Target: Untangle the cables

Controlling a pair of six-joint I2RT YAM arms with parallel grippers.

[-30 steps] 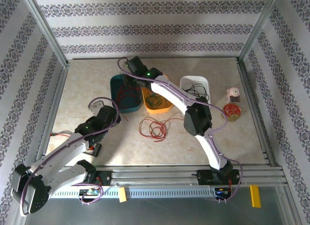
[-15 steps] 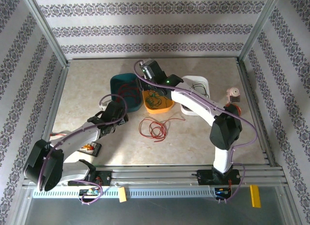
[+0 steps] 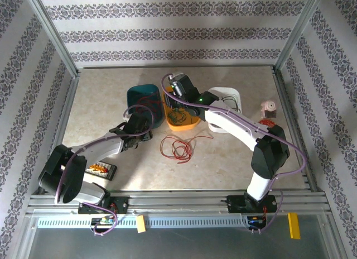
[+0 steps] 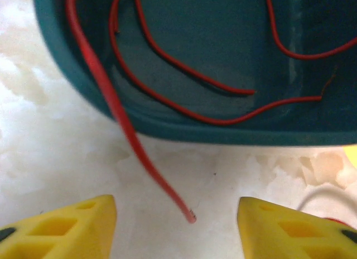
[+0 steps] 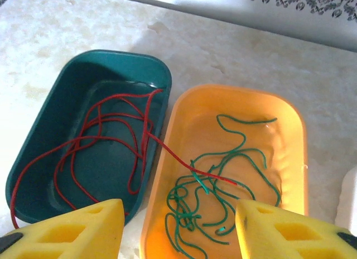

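Tangle of red cables (image 3: 177, 147) on table (image 3: 100, 97), nearest the bases. Just past it, left gripper (image 4: 177, 211) low at teal bin (image 4: 167, 133) near wall, jaws partly apart, gripping nothing; loose red end between the fingers, clear of both. More red cables inside teal bin, one strand draped over into orange bin (image 5: 295, 119) among green cables (image 5: 240, 154). Above both bins, right gripper (image 5: 178, 214), half spread, empty. Farther right, white bin (image 3: 223, 90) with black cables (image 3: 233, 102).

Teal bin (image 5: 61, 97), orange bin (image 5: 290, 158): glossy plastic; cables (image 4: 110, 97): smooth sheath; table (image 5: 234, 52): matt.
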